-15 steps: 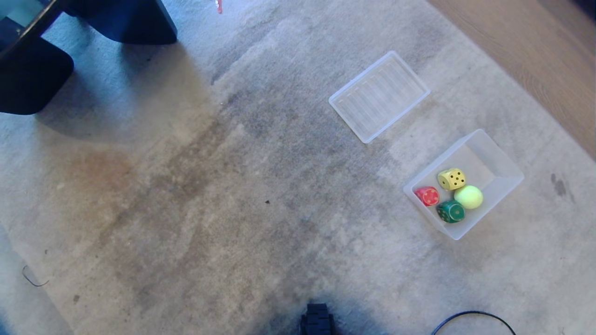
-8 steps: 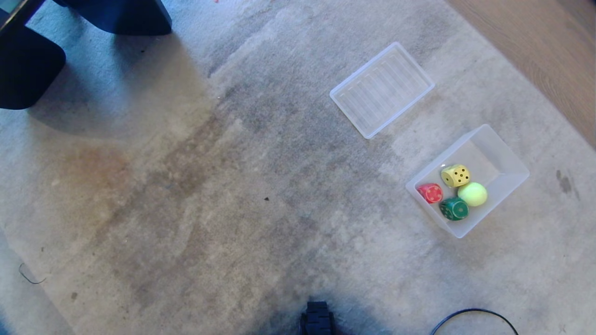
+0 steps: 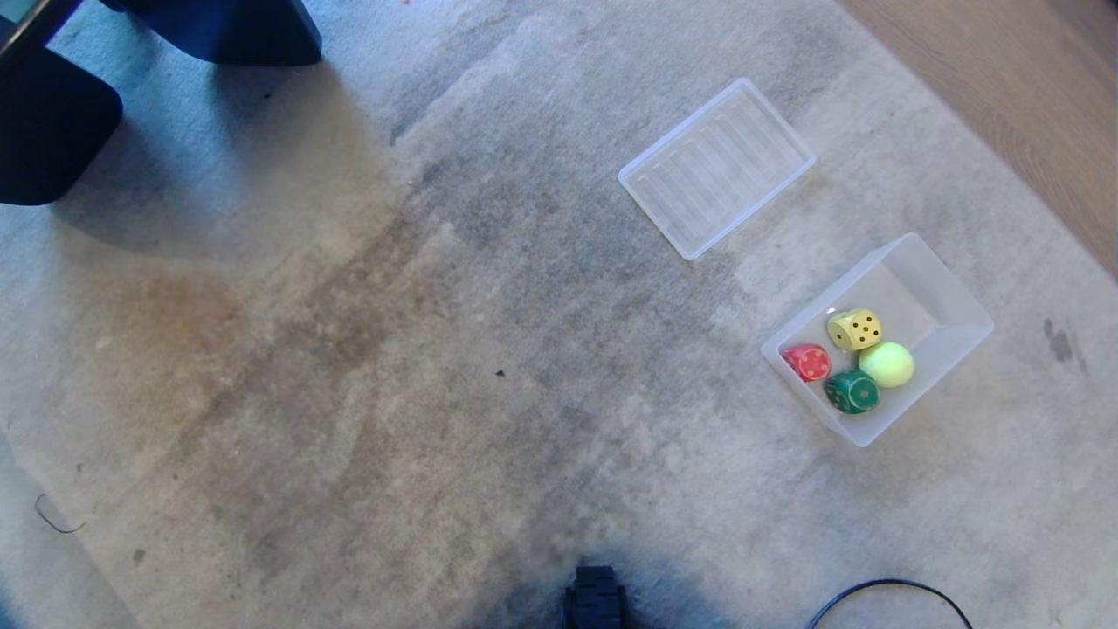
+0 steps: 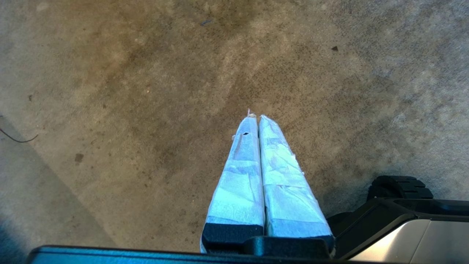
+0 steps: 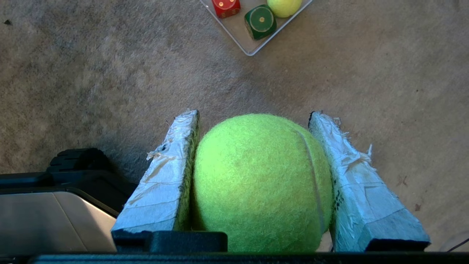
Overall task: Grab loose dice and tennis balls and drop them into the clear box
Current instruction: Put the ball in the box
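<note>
Your right gripper (image 5: 253, 117) is clamped on a fuzzy yellow-green tennis ball (image 5: 256, 179), its two tape-wrapped fingers (image 5: 165, 176) pressed against opposite sides of the ball, which fills the gap between them. You can see this only in the right wrist view; neither arm shows in the head view. Past the held ball in that wrist view, a corner of the deep translucent plastic box (image 5: 243, 44) sits on the worn grey-beige carpet (image 5: 91, 73), well apart from the fingers, with a red die (image 5: 226, 6), a green die (image 5: 260, 21) and part of a second yellow-green tennis ball (image 5: 284, 5) inside it. From your head camera, the clear box (image 3: 952, 306) lies at about 3 o'clock, set at an angle on the carpet (image 3: 393, 349). Clustered in its nearer half are the red die (image 3: 807, 362), the rounded yellow die with black pips (image 3: 855, 329), the green die (image 3: 852, 391) and the tennis ball (image 3: 886, 364), all close together, the ball touching or just beside the green and yellow dice. A flat, shallow, ribbed clear tray (image 3: 717, 168) lies at about 1 o'clock, near the box but apart from it. Dark furniture (image 3: 52, 131) sits at about 10 o'clock, and wooden flooring (image 3: 1004, 87) borders the carpet at 2 o'clock. Your left gripper (image 4: 257, 117) hangs over bare carpet with its taped fingers (image 4: 238, 183) pressed together along their length and nothing between them. A black cable (image 3: 882, 594) curves at about 5 o'clock.
</note>
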Available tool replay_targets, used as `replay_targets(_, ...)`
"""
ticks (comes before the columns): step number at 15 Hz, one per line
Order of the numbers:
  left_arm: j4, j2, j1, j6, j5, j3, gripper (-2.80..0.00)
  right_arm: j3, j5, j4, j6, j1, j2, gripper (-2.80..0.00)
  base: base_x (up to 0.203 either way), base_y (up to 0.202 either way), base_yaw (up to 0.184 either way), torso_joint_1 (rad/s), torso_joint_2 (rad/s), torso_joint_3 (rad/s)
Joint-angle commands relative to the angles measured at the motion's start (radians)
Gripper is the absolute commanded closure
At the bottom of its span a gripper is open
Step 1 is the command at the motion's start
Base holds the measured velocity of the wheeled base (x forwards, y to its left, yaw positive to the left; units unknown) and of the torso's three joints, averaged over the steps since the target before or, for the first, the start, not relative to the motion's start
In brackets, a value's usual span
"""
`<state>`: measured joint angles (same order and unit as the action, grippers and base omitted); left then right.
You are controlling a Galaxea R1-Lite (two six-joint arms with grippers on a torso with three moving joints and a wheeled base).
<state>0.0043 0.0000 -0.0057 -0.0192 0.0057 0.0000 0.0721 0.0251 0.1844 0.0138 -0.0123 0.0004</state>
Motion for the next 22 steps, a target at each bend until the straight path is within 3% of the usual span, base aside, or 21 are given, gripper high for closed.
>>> replay_targets(1,0.000,0.000,0.000,-0.001,0.000,0.000,0.00,0.002,-0.001,0.004,0.002,0.000,0.000,0.00,0.000,0.000,0.000,0.000,0.00,0.000)
replay_targets(5,0.000,0.000,0.000,-0.001,0.000,0.000,0.00,0.052,0.011,0.001,0.012,0.000,0.082,0.00,0.000,0.000,0.000,0.000,0.00,0.000)
replay_targets(11,0.000,0.000,0.000,-0.001,0.000,0.000,0.00,0.378,0.029,-0.046,0.207,-0.004,0.749,0.00,0.000,0.000,0.000,0.000,0.00,0.000)
replay_targets(13,0.000,0.000,0.000,-0.001,0.000,0.000,0.00,0.418,0.035,-0.170,0.241,-0.008,0.966,0.00,0.000,0.000,0.000,0.000,0.00,0.000)
replay_targets(19,0.000,0.000,0.000,-0.001,0.000,0.000,0.00,0.469,0.066,-0.775,0.278,-0.137,1.517,0.00,0.000,0.000,0.000,0.000,0.00,0.000)
replay_targets(22,0.000,0.000,0.000,-0.001,0.000,0.000,0.00,0.525,0.042,-0.874,0.287,-0.227,1.633,0.00,0.000,0.000,0.000,0.000,0.00,0.000)
